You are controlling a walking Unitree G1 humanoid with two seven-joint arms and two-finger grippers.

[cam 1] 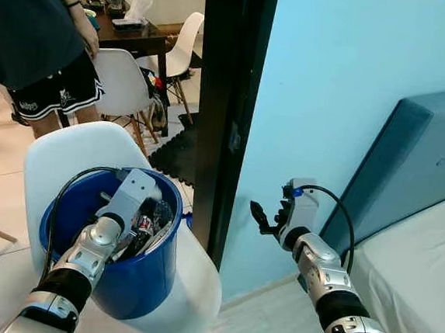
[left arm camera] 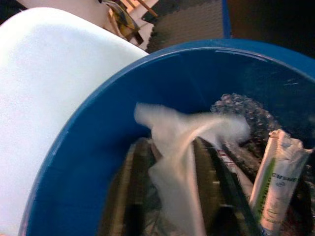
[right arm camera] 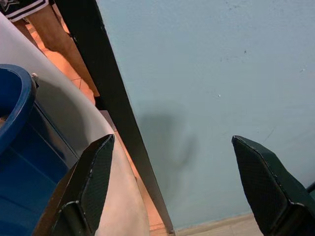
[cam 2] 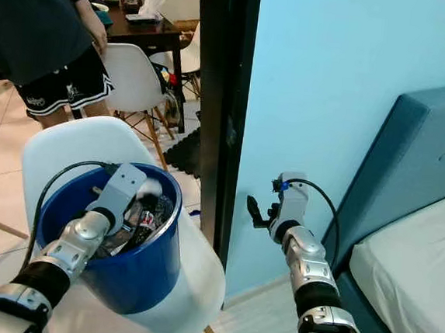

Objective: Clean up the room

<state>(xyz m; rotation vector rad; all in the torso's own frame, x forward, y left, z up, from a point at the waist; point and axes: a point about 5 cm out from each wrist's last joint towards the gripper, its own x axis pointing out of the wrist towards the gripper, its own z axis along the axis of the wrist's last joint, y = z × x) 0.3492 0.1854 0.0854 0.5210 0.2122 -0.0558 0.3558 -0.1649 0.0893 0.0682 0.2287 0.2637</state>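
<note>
A blue bucket (cam 1: 140,285) stands on a white chair (cam 1: 68,153) in front of me, holding wrappers, bubble wrap (left arm camera: 241,105) and a white-green tube (left arm camera: 275,172). My left gripper (cam 1: 125,196) reaches down inside it. In the left wrist view the left gripper (left arm camera: 170,147) has its fingers apart, and a blurred white tissue (left arm camera: 179,162) hangs loose between them over the rubbish. My right gripper (cam 1: 269,217) hovers open and empty beside the light blue wall (cam 1: 338,91), right of the chair; in the right wrist view the right gripper (right arm camera: 172,140) faces that wall.
A dark door frame (cam 1: 228,97) stands between bucket and wall. A person (cam 1: 39,34) stands at the back left by a dining table (cam 1: 132,38) and white chairs (cam 1: 121,80). A bed with blue headboard (cam 1: 418,160) and white mattress (cam 1: 424,262) is on the right.
</note>
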